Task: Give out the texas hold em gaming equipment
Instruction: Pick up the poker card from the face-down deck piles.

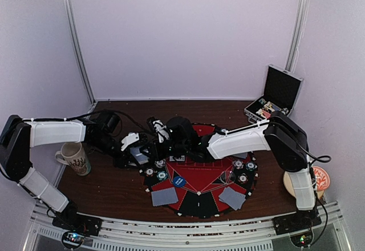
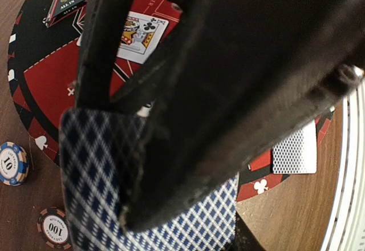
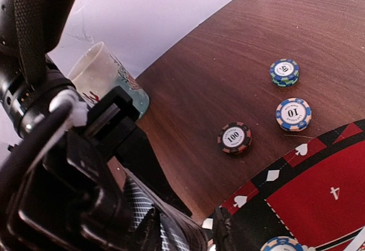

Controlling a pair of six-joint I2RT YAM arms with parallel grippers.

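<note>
Closest to the lens, my left gripper (image 2: 108, 148) is clamped on a blue-diamond-backed playing card (image 2: 91, 177) that fills the lower half of the left wrist view. From above, the same card is only a pale patch just off the left rim of the round red-and-black mat (image 1: 199, 174). My right gripper (image 1: 155, 144) crowds against the left one there, and no view shows whether its jaws are parted or closed. Only the left wrist camera catches the king of clubs (image 2: 140, 34) lying face up on the mat, with a black triangular "ALL IN" marker (image 2: 65, 3) beyond it. The right wrist camera reads the chips on the bare wooden table (image 1: 114, 188) beside the mat: a black 100 chip (image 3: 234, 137), a blue 10 chip (image 3: 293, 114) and, farther out, a teal 50 chip (image 3: 284, 72), each apart from the others. The overhead view takes in the near rim, where a face-down card (image 1: 164, 196) and a second face-down card (image 1: 232, 198) flank a blue button disc (image 1: 179, 181). More chips (image 1: 243, 169) sit on the mat's right side. A patterned mug (image 1: 74, 158) stands upright at the left, an orange disc (image 1: 320, 178) lies at the right edge, and an open silver-edged case (image 1: 276, 94) sits in the far right corner.
</note>
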